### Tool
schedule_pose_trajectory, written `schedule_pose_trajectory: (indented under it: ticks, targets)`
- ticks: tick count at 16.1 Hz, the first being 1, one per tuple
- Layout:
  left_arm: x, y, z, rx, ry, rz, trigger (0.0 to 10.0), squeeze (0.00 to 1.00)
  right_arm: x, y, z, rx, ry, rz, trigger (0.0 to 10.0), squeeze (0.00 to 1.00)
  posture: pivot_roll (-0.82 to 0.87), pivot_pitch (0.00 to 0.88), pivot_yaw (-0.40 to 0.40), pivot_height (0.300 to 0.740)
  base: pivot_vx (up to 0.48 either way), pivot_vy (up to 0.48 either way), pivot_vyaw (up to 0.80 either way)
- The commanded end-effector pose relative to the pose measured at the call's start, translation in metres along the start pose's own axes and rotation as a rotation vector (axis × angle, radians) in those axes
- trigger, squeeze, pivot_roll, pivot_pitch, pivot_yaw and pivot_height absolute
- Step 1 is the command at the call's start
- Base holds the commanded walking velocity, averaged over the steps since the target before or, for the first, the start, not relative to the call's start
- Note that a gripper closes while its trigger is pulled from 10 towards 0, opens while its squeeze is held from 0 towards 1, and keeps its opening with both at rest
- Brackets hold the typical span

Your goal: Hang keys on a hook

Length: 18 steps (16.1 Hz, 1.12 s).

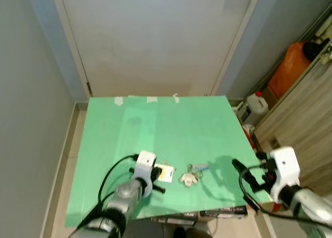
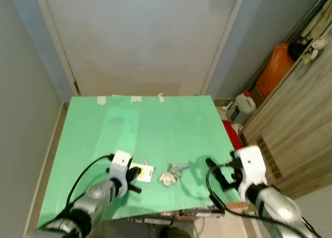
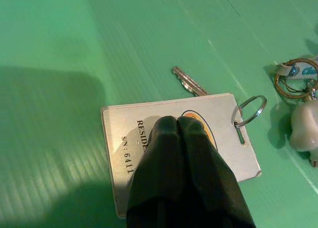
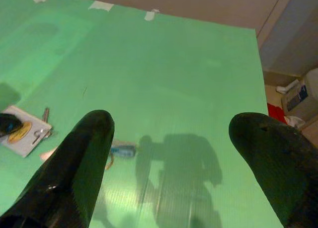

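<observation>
A white key card (image 3: 223, 148) lies flat on the green board (image 1: 155, 124), with a silver key (image 3: 189, 81) and a ring (image 3: 251, 111) attached. My left gripper (image 3: 176, 123) is shut, its two black fingertips pressed together a little above the card, not around it. Just right of the card lies a second bunch of keys (image 1: 189, 177) with a white charm (image 3: 304, 128) and a blue tag (image 4: 121, 150). My right gripper (image 4: 174, 121) hovers open and wide over the board's near right corner, apart from both bunches.
A closed white door (image 1: 155, 41) stands beyond the board's far edge, where bits of tape (image 1: 150, 99) stick. A wooden cabinet (image 1: 306, 113), an orange container (image 1: 290, 67) and a white jug (image 1: 255, 106) crowd the right side. A grey wall runs along the left.
</observation>
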<state>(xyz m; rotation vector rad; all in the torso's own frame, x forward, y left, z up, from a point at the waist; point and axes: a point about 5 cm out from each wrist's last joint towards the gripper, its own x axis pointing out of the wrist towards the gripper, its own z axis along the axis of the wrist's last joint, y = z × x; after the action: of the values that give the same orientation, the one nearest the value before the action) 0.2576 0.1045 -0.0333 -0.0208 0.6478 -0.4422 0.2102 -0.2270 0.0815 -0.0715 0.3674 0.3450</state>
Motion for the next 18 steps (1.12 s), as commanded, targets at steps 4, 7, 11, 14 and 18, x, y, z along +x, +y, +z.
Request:
schedule_pose_trajectory:
  ticks: [4,7,11,14,18]
  targets:
    - [-0.015,0.003,-0.042,-0.047,0.097,0.053,10.0,0.00,0.015,0.005,-0.003,-0.002,0.003,0.038,10.0,0.00,-0.11,0.048,-0.102,0.740,0.000,0.000,0.00]
    - [-0.024,0.007,-0.053,-0.034,0.078,0.081,10.0,0.00,0.023,0.003,-0.004,-0.002,0.005,0.047,10.0,0.00,-0.07,0.034,-0.106,0.740,0.000,0.000,0.00]
    - [-0.030,0.015,-0.057,0.026,0.088,0.123,10.0,0.00,0.029,0.004,-0.004,0.000,-0.001,0.054,10.0,0.00,-0.06,0.031,-0.109,0.740,0.000,0.000,0.00]
    - [-0.022,0.024,-0.012,0.195,-0.069,0.181,10.0,0.60,0.029,0.003,-0.006,0.003,-0.009,0.049,10.0,0.00,-0.07,0.030,-0.097,0.740,0.000,0.000,0.00]
    - [-0.015,0.012,0.022,0.260,-0.190,0.132,10.0,1.00,0.025,0.000,-0.005,0.038,-0.043,0.012,10.0,0.00,-0.10,0.035,-0.078,0.740,0.000,0.000,0.00]
